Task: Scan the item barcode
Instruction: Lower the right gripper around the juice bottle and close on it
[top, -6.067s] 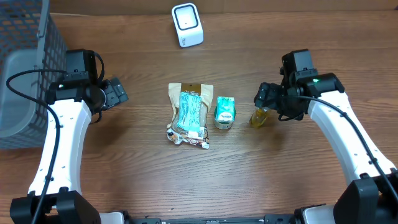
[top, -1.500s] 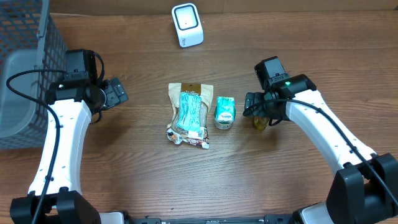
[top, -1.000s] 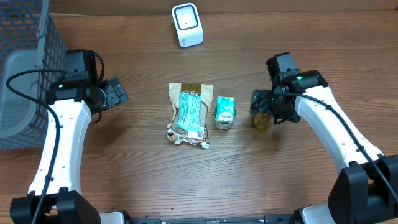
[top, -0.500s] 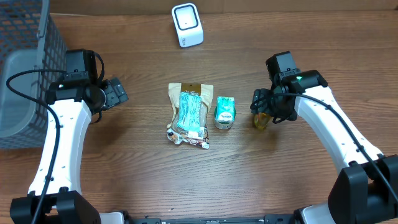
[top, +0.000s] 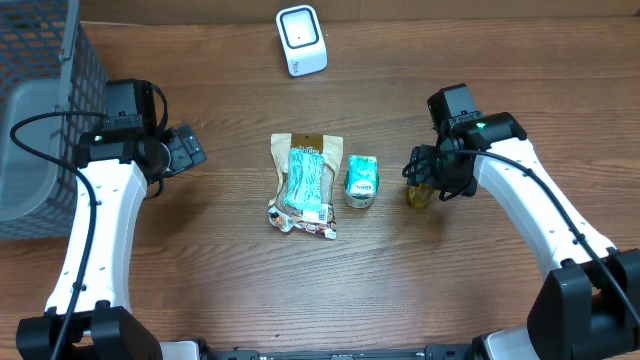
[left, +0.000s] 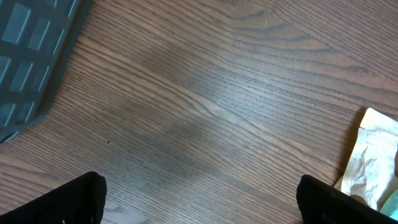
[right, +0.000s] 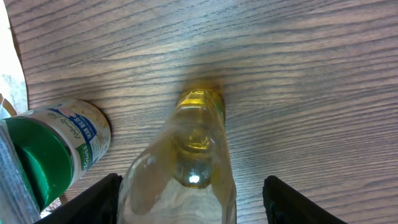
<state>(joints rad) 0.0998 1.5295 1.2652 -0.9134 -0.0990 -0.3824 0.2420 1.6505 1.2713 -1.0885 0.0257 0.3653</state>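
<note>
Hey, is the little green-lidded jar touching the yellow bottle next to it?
Apart. The overhead view shows a strip of bare table between the green-lidded jar and the yellow bottle.

I see white shells on the left arm (top: 100, 230) and right arm (top: 545, 220), with black joint housings, a small green light on each and a black cable (top: 40, 165) alongside. The left gripper (left: 199, 202) and right gripper (right: 189, 199) have matte black fingers.
</note>
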